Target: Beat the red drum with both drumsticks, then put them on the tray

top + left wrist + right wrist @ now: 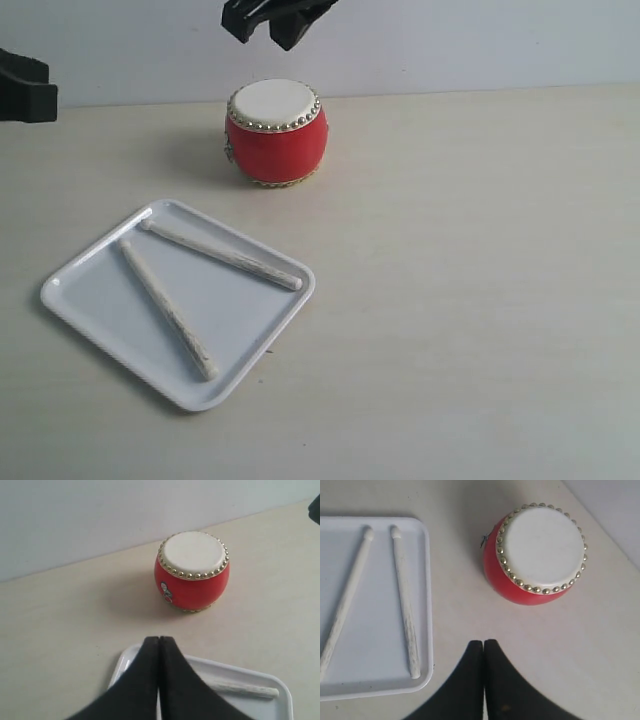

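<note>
One drum (276,133) stands far, near the middle. One tray (245,315) lies near left, holding two sticks: far stick (222,255) and near stick (167,308), splayed apart. Left gripper (158,640) and right gripper (483,642): jaws pressed together, empty.

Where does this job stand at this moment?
Looks done: one drumstick and the other drumstick lie inside the tray. In hand: nothing; the left gripper and right gripper are both shut and empty. Left: unclear. The frames cannot show whether the drum has been beaten; if not, the whole job remains.
</note>
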